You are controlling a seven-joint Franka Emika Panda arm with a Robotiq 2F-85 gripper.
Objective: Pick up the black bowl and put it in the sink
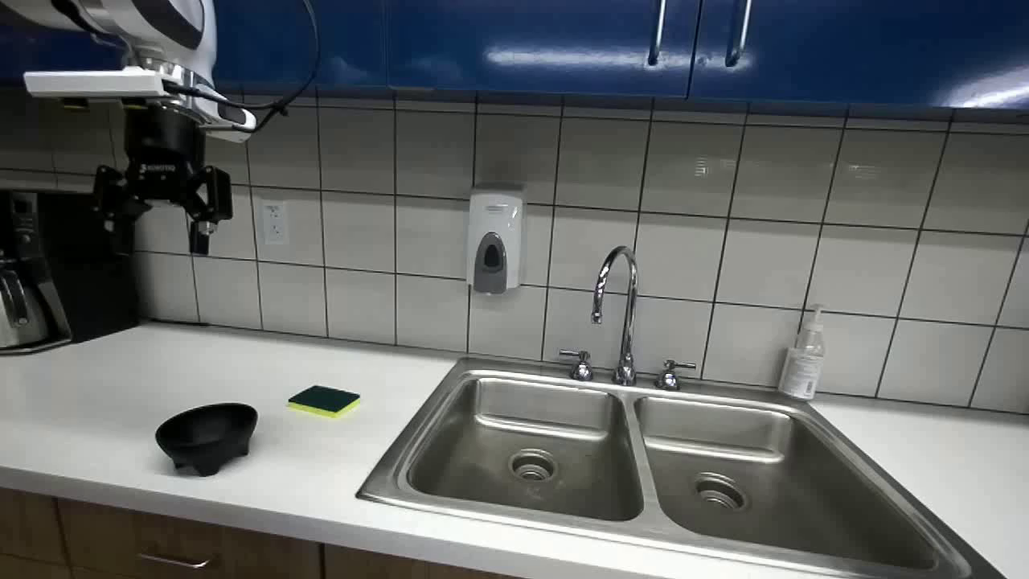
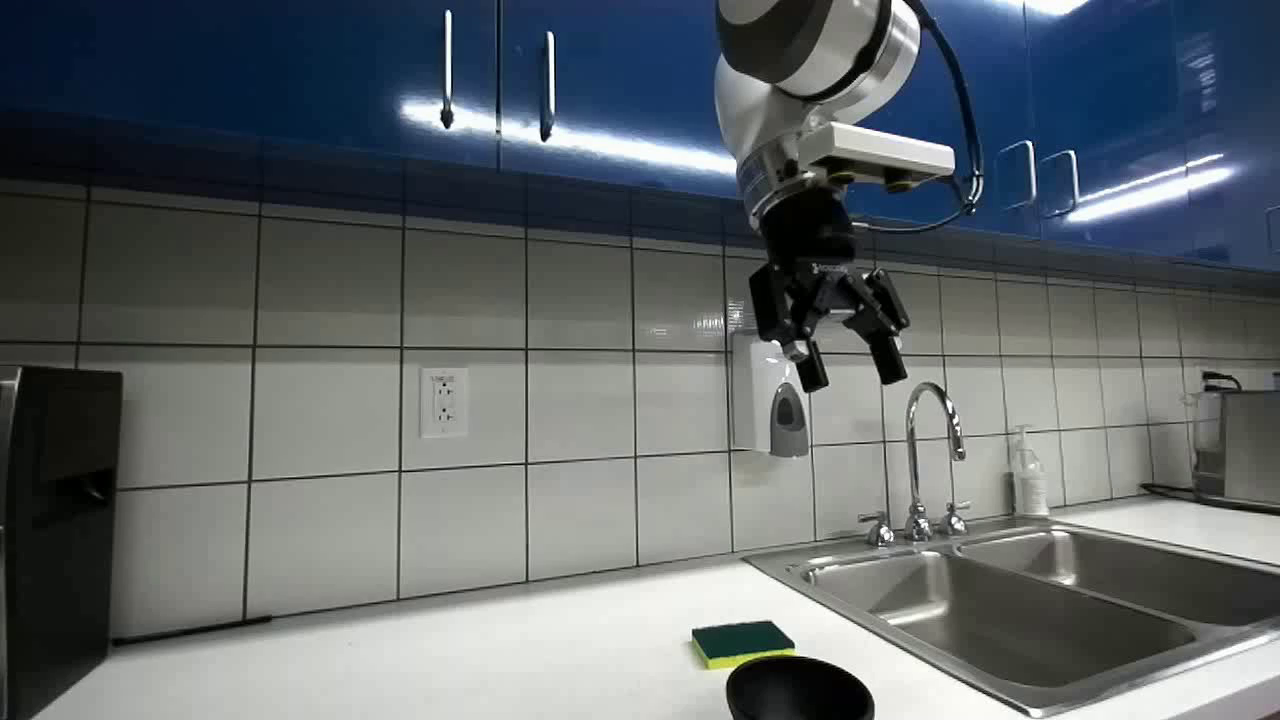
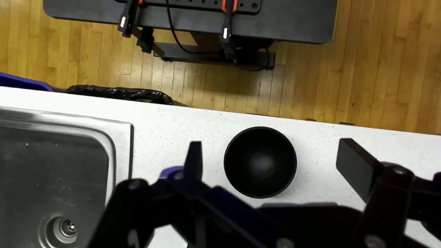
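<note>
The black bowl stands upright on the white counter near its front edge, left of the sink. In an exterior view its lower part is cut off by the frame. The sink is a steel double basin set in the counter. Its rim and one drain also show in the wrist view. My gripper is open and empty, pointing down, high above the counter; it also shows in an exterior view. In the wrist view the bowl appears between the spread fingers, well below them.
A green-yellow sponge lies between bowl and sink. A chrome faucet rises behind the sink. A soap dispenser hangs on the wall, and a pump bottle stands behind the sink. Blue cabinets hang above. A coffee maker stands at the counter's end.
</note>
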